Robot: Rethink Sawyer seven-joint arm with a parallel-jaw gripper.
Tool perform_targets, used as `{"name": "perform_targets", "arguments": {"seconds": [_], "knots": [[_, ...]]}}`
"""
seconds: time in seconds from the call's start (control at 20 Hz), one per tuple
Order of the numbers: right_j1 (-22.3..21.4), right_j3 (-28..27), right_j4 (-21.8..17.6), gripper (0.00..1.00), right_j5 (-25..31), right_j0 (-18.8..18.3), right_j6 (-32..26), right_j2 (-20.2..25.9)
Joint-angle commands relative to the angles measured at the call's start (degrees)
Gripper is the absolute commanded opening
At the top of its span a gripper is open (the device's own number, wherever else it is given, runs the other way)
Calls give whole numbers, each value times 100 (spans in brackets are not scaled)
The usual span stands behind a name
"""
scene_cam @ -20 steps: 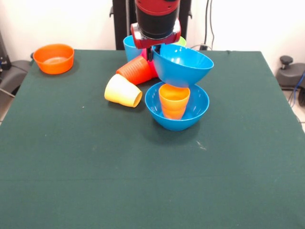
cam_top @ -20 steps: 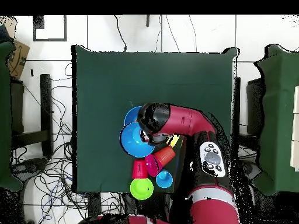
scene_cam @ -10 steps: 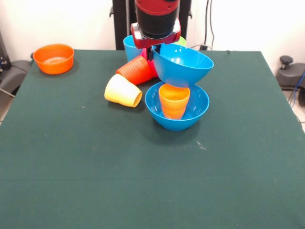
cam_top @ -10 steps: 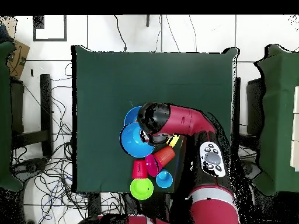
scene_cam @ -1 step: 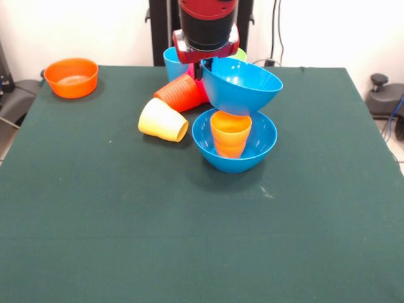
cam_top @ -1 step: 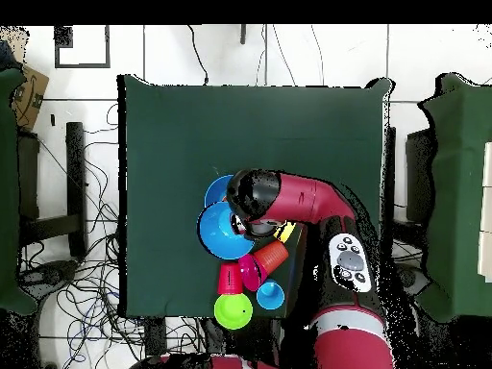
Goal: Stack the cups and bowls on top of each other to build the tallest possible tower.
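The gripper pinches the rim of a tilted blue bowl, holding it just above the orange cup standing in a second blue bowl.

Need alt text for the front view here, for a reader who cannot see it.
The gripper holds a blue bowl by its rim, tilted, just above an orange cup standing in a second blue bowl on the green table. Behind lie a yellow cup and red cup; an orange bowl sits apart.
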Motion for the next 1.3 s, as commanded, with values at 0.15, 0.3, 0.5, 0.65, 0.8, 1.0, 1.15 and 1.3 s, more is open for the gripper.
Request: {"name": "perform_targets", "arguments": {"seconds": [0.15, 0.3, 0.5, 0.65, 0.8, 1.0, 1.15, 1.3], "knots": [[3, 215, 37, 0, -672, -122, 733, 281], [10, 193, 57, 0, -797, -127, 809, 282], [34, 194, 18, 0, -1019, -111, 883, 242], [105, 167, 21, 0, -1044, -91, 910, 230], [141, 191, 51, 0, -1154, -80, 969, 222], [245, 246, 144, 0, -1308, -61, 1159, 187], [209, 281, 180, 0, -1299, -62, 1154, 195], [164, 312, 171, 0, -1260, -34, 1148, 177]]}}
